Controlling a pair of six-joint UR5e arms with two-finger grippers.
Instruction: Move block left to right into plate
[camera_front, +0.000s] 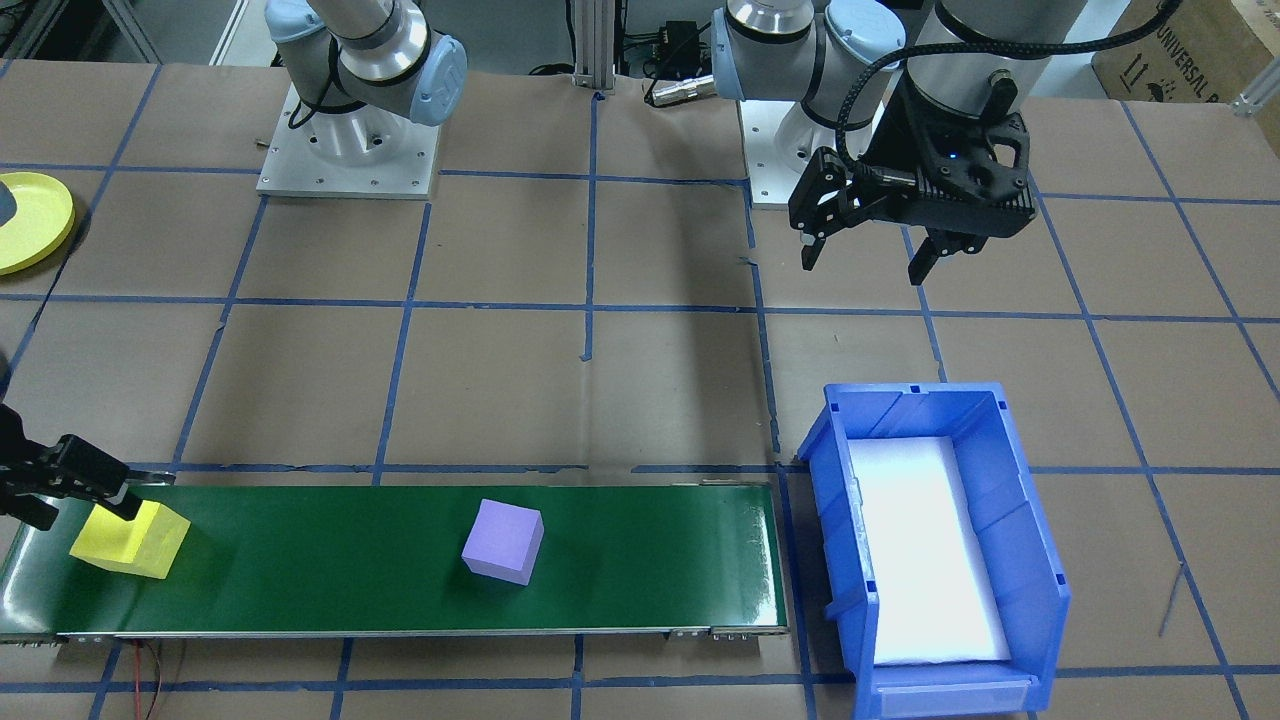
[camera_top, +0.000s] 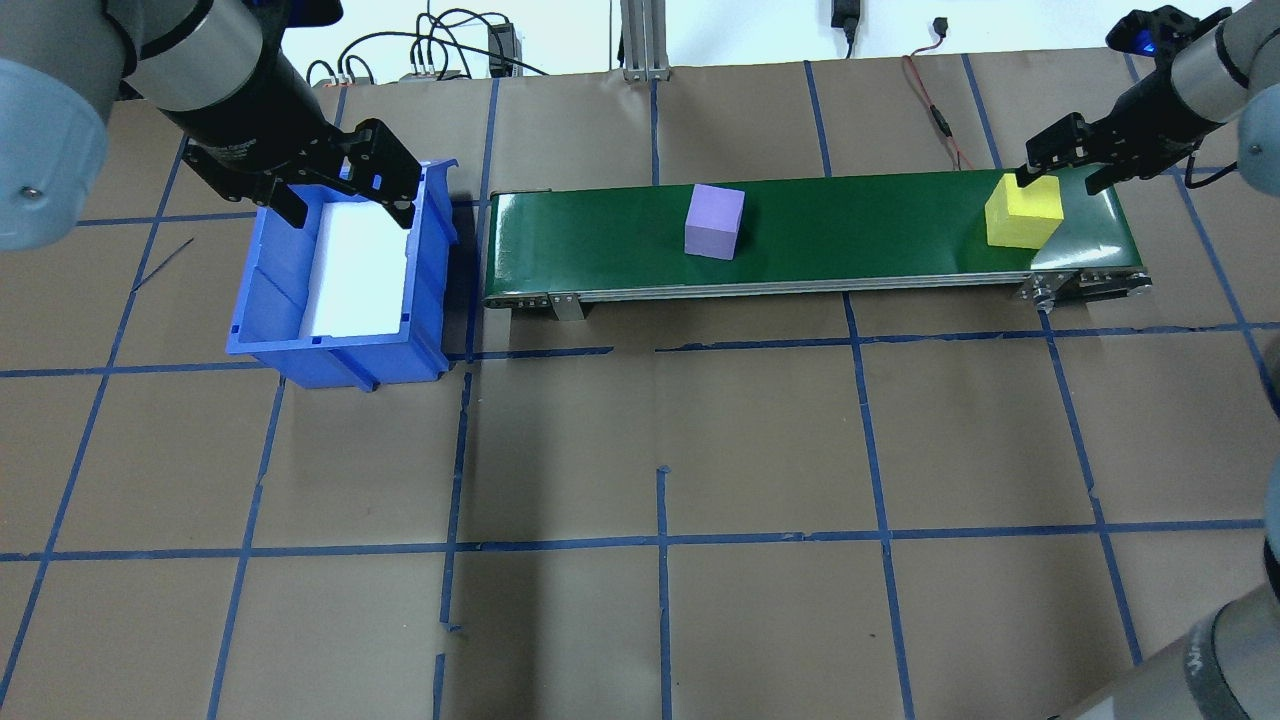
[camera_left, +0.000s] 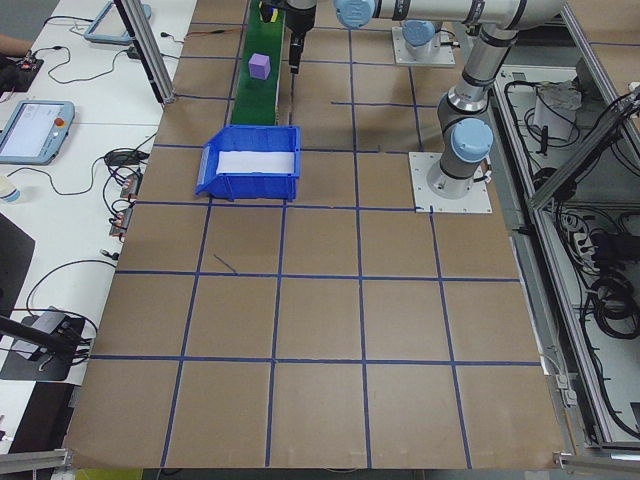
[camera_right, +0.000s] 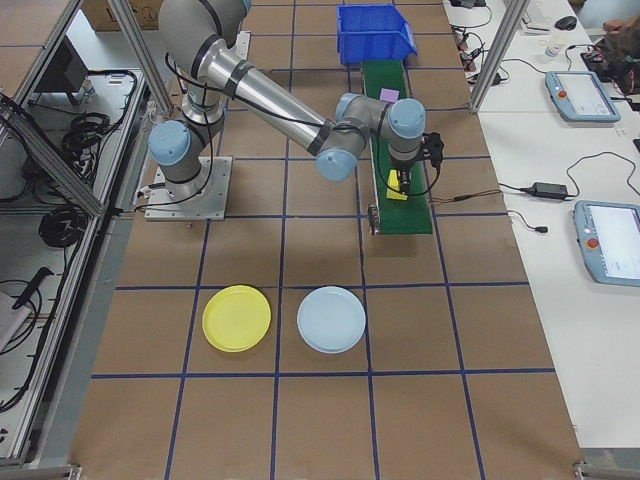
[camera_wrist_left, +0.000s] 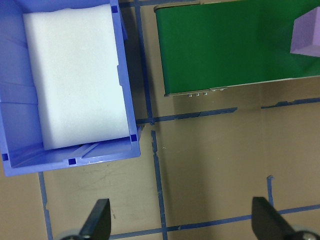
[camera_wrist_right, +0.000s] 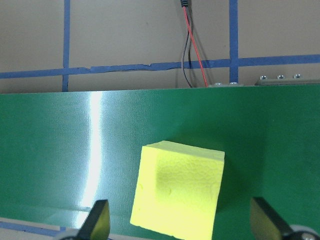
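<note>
Blue plastic bin (camera_top: 340, 290), ribbed, with a white foam pad inside, sits at the belt's 9 o'clock end under the left gripper (camera_top: 345, 190), which hangs wide and empty. A matte lilac foam cube (camera_top: 714, 222) rests mid-belt on the glossy green conveyor (camera_top: 600, 240). At its 3 o'clock end the right gripper (camera_wrist_right: 177, 227) straddles the pitted yellow foam block (camera_wrist_right: 177, 197), jaws wide, not yet gripping; the smooth round yellow plate (camera_right: 236, 318) lies well apart, so I judge pick and carry remain.
</note>
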